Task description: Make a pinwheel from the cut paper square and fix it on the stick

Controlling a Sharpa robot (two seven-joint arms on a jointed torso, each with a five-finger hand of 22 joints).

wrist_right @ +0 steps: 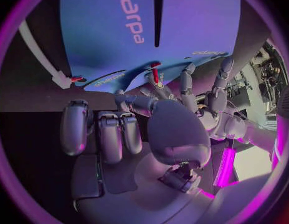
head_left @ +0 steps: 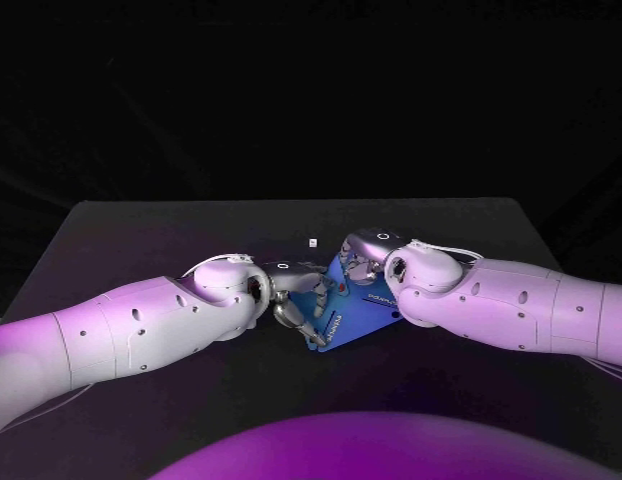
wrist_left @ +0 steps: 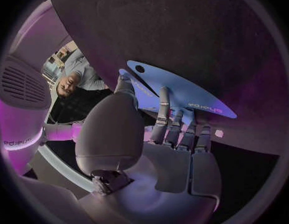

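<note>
Thumb (wrist_left: 121,109) and fingers of my left hand (wrist_left: 144,152) pinch a raised flap of the blue paper square (wrist_left: 182,92), with the flap's punched hole just past the thumb tip. This hand meets my right hand (head_left: 363,255) over the paper, which lies mid-way across the black table (head_left: 138,230). My right fingers (wrist_right: 110,134) are curled beside the lifted flaps, near a small red pin (wrist_right: 156,73); I cannot tell whether they grip anything. The white stick (wrist_right: 39,47) lies just beside the paper's edge.
</note>
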